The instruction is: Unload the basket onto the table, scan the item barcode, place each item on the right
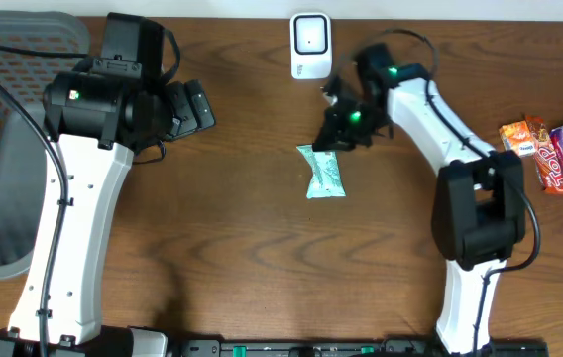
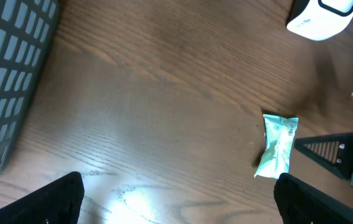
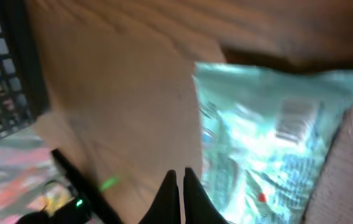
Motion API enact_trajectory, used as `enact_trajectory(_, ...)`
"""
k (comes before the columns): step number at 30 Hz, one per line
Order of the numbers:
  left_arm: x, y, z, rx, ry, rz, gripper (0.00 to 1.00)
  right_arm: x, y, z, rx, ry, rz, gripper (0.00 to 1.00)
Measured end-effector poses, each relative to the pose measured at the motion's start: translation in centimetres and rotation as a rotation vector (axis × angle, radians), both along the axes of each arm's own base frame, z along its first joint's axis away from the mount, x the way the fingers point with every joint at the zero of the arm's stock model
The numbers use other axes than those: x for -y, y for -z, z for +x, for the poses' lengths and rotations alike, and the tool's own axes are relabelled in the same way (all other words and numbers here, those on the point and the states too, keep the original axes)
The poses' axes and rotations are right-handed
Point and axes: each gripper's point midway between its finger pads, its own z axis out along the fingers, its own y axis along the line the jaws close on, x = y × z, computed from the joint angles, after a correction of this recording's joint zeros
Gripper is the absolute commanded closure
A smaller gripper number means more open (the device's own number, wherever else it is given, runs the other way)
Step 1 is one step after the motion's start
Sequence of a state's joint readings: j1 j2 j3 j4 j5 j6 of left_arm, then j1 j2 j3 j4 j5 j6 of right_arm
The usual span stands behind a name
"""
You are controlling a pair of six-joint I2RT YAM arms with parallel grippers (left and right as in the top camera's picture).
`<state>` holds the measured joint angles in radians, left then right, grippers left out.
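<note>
The pale green packet (image 1: pixel 324 175) lies flat on the desk (image 1: pixel 232 228), near the white scanner (image 1: pixel 308 45). The right tool (image 3: pixel 179 182) hovers above the desk near the packet's scanner-side end, its two tips pressed tight together. Over on the other side the left tool (image 2: pixel 178 186) hangs spread wide above the wood, holding nothing, with a grey mesh basket (image 1: pixel 9 109) beside it and bright snack packs (image 1: pixel 559 149) far off at the right edge.
</note>
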<state>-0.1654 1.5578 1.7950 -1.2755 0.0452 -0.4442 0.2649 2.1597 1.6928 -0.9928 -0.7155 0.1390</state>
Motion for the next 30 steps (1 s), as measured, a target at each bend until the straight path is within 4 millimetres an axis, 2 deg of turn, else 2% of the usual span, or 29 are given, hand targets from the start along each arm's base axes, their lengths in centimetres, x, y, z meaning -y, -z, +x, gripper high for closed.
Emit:
enact_trajectory(4, 0.0, 0.0, 0.0, 0.000, 0.000, 0.000, 0.02, 0.8, 2.2, -1.8, -0.069, 0.000, 0.014, 0.82)
enact_trajectory(7, 0.0, 0.0, 0.0, 0.000, 0.000, 0.000, 0.02, 0.8, 2.5, -2.3, -0.073, -0.017, -0.034, 0.75)
enact_trajectory(10, 0.0, 0.0, 0.0, 0.000, 0.000, 0.000, 0.02, 1.0, 2.5, -2.3, -0.046, -0.028, -0.134, 0.62)
enact_trajectory(14, 0.0, 0.0, 0.0, 0.000, 0.000, 0.000, 0.02, 1.3, 0.0, -1.7, 0.080, -0.022, -0.316, 0.57)
enact_trajectory(18, 0.0, 0.0, 0.0, 0.000, 0.000, 0.000, 0.02, 0.5, -3.9, -1.3, 0.276, -0.005, -0.484, 0.54)
enact_trajectory(21, 0.0, 0.0, 0.0, 0.000, 0.000, 0.000, 0.02, -0.5, -4.4, -1.2, 0.390, 0.011, -0.609, 0.53)
enact_trajectory(23, 0.0, 0.0, 0.0, 0.000, 0.000, 0.000, 0.02, -1.1, -3.5, -1.3, 0.440, 0.014, -0.699, 0.52)
enact_trajectory(30, 0.0, 0.0, 0.0, 0.000, 0.000, 0.000, 0.02, -2.0, 2.2, -3.1, 0.501, -0.021, -0.992, 0.49)
